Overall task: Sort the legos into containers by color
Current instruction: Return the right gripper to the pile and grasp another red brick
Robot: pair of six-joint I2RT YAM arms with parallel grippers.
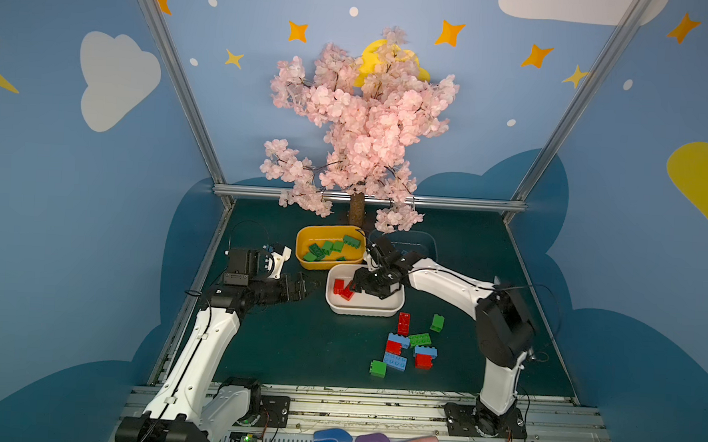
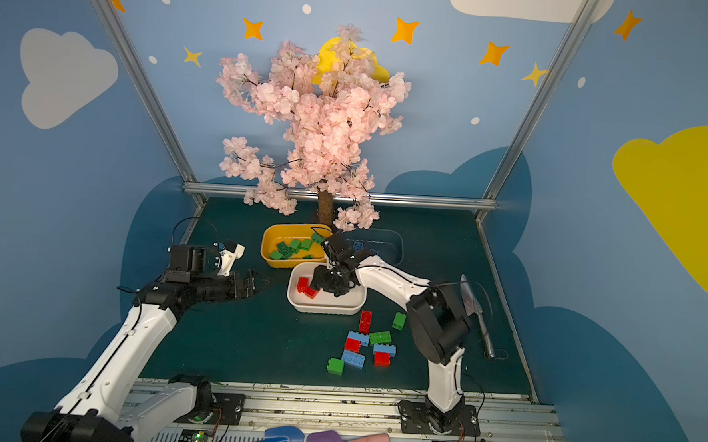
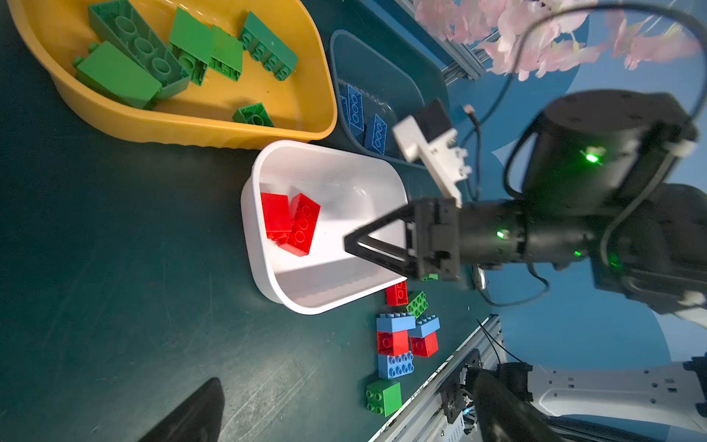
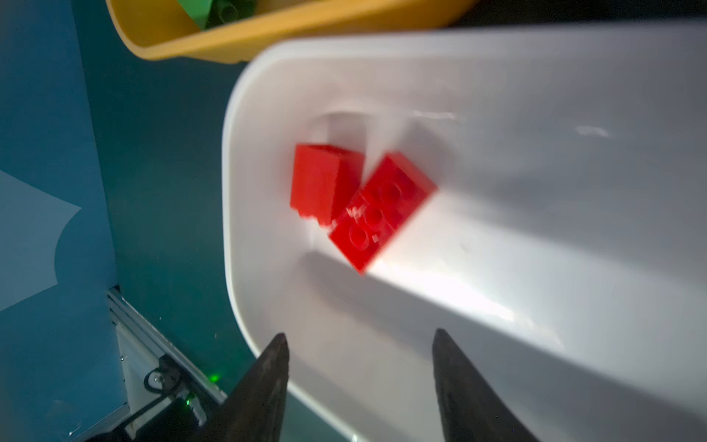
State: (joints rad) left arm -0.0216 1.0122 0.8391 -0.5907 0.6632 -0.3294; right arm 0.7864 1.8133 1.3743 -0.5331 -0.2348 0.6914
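A robot demo booth: cloud-painted walls [image 1: 114, 80], aluminium frame [image 1: 370, 198], fake blossom tree [image 1: 365, 123].

Arms: left arm [image 1: 209, 339] and right arm [image 1: 445, 278] wore white shells with black joints.
Cables [image 3: 477, 153]: thin, black, looping.
Lights [image 3: 591, 157]: small and green, glowed on a black housing.
Right gripper [image 4: 360, 332] fingers [image 4: 267, 382]: were black, tapered.
Base plates [image 1: 456, 414]: were black, screwed.
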